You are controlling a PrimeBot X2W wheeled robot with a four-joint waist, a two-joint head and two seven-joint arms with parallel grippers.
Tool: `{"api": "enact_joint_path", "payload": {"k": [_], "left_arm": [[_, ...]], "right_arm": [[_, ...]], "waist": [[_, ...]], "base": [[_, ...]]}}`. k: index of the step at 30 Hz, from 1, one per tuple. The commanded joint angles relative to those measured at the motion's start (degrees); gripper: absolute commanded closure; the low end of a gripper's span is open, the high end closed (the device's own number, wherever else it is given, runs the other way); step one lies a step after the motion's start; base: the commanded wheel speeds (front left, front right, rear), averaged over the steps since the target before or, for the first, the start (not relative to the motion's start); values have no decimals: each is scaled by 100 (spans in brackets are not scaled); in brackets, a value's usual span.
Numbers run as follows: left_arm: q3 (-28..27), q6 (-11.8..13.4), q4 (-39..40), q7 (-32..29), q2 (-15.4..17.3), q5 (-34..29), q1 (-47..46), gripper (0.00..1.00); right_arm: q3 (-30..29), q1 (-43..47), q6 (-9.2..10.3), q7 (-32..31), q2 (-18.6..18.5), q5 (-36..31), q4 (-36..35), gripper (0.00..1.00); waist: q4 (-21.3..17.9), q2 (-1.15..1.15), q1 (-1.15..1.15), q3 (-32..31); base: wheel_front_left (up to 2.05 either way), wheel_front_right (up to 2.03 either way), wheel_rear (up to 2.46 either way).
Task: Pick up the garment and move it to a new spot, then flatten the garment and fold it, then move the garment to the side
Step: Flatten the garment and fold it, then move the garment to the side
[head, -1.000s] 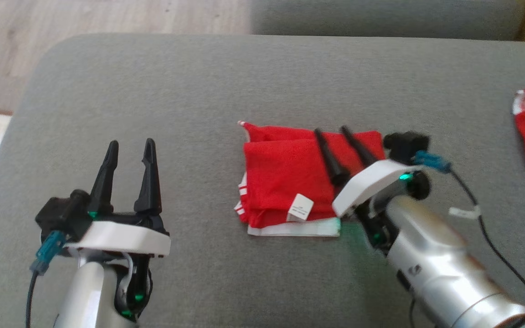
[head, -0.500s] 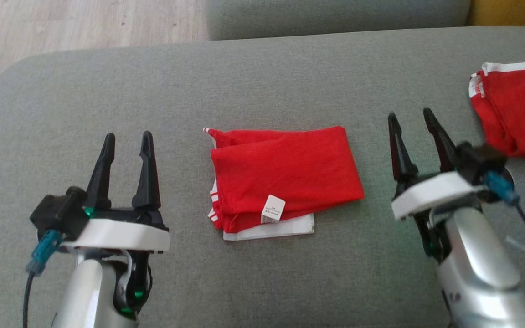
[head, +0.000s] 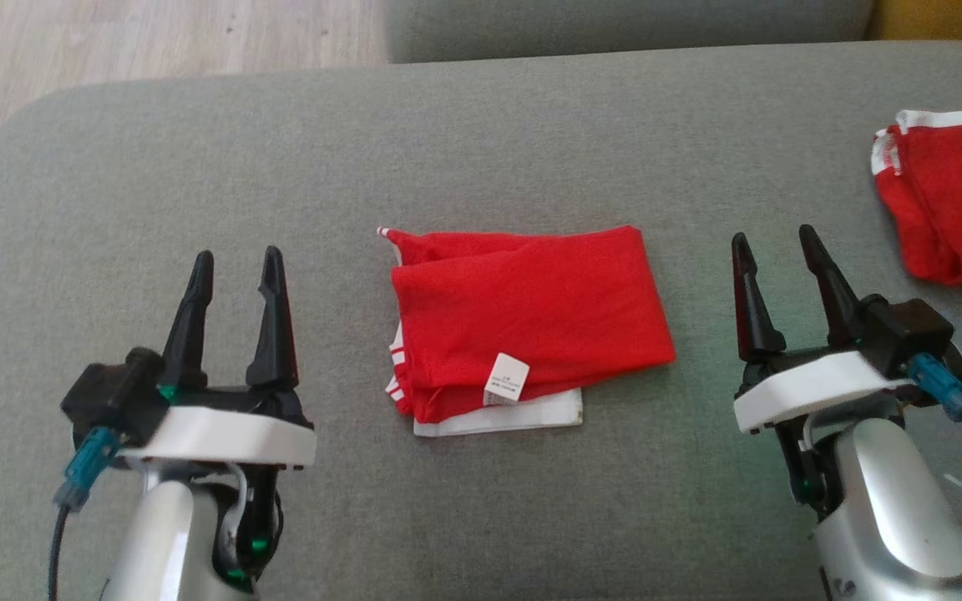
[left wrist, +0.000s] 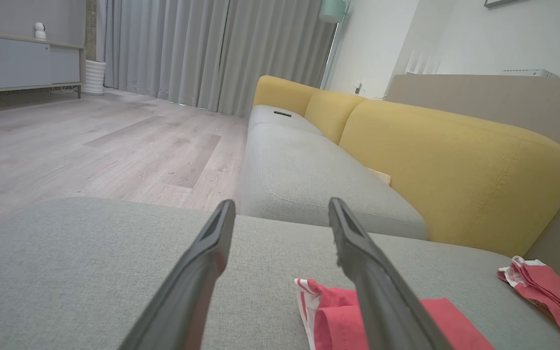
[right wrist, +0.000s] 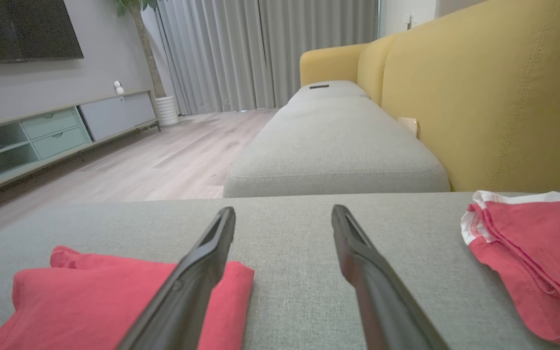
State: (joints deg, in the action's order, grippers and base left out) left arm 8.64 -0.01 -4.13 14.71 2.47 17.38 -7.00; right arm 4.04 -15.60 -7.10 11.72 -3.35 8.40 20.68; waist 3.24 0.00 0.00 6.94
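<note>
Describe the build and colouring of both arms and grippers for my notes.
The left gripper and right gripper each have two long, tapering black fingers on a white curved wrist plate. The forearms are silver-grey. Beside each wrist sits a black camera block with a teal connector and dark cable; green lights glow underneath.

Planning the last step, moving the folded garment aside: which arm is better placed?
Probably the right. The right gripper stands open, closer to the folded garment than the left gripper, and on the side where a second red garment already lies.
</note>
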Motion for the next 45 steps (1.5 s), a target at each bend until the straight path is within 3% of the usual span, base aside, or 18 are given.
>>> {"api": "enact_joint_path", "payload": {"k": [1,15,29,30,31,40,45], "left_arm": [[-123,-19,161,29,41,-17,-241,0],[124,-87,35,29,41,29,-377,0],[155,-53,26,29,41,50,-448,0],[147,-50,20,29,41,49,-445,0],[135,-47,13,29,41,46,-441,0],[123,-74,60,29,41,16,-436,0],[250,-87,172,29,41,-2,-532,0]], "right_arm": [[122,-73,-39,-98,45,-97,-177,0],[498,-348,-39,-863,46,165,985,0],[1061,-1075,-39,-896,46,970,2424,0],[1141,-1118,-39,-878,46,961,2475,69],[1210,-1169,-39,-824,46,883,2515,100],[1012,-1655,-39,-354,17,-427,2580,100],[950,-1977,-39,-443,-424,-950,2189,100]], "waist": [[70,0,0,70],[478,0,0,363],[664,0,0,484],[644,0,0,478],[616,0,0,468],[192,0,0,359],[-123,0,0,409]], "base": [[0,0,0],[0,0,0],[0,0,0],[0,0,0],[0,0,0],[0,0,0],[0,0,0]]}}
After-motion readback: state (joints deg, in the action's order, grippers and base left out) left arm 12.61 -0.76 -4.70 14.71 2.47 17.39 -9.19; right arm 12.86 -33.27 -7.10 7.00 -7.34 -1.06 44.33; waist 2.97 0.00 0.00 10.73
